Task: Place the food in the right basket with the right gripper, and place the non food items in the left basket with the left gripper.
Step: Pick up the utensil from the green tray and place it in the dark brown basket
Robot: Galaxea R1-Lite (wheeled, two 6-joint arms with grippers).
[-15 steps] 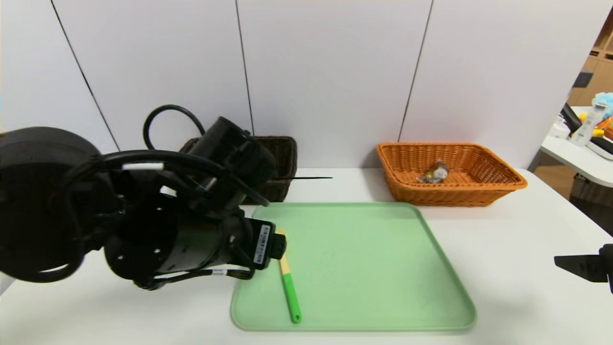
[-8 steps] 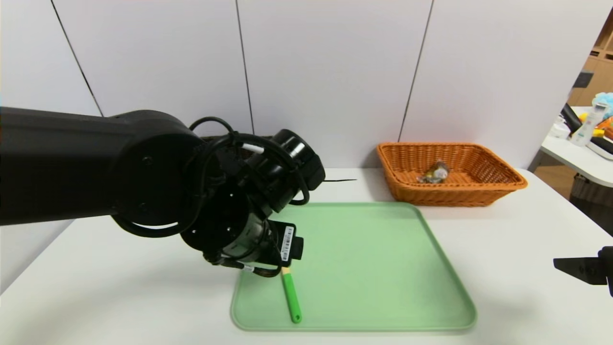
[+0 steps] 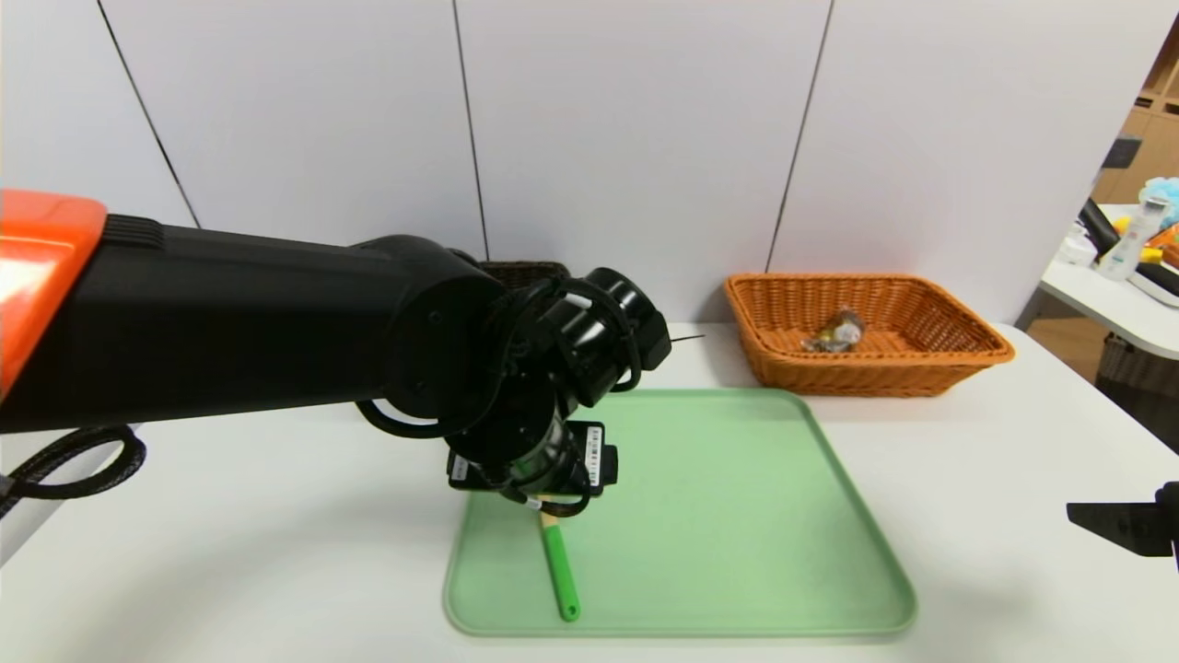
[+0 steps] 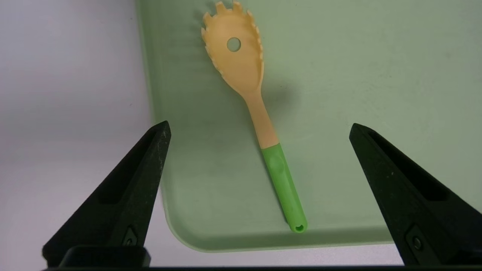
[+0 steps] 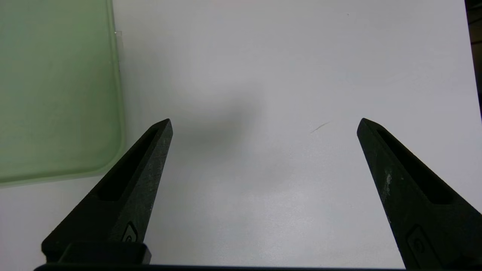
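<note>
The fork-like spoon (image 4: pixel 260 120), with a yellow pronged head and a green handle (image 3: pixel 558 571), lies flat on the green tray (image 3: pixel 737 516) near its left edge. My left gripper (image 4: pixel 259 125) hangs open above it, one finger on each side of the spoon's neck and well apart from it. In the head view the left wrist (image 3: pixel 534 460) hides the spoon's head. The food (image 3: pixel 834 331) lies inside the orange right basket (image 3: pixel 921 364). Only the rim of the dark left basket (image 3: pixel 520 272) shows behind the left arm. My right gripper (image 5: pixel 264 121) is open and empty over bare table, right of the tray.
The white table (image 3: pixel 230 571) ends at a panelled wall just behind both baskets. A tray corner (image 5: pixel 56 94) shows beside the right gripper (image 3: pixel 1119 525). A side table with bottles (image 3: pixel 1124 249) stands off to the far right.
The left arm has swung forward and to the right over the tray's left part, now above the spoon and covering most of the dark basket. The right arm has stayed put.
</note>
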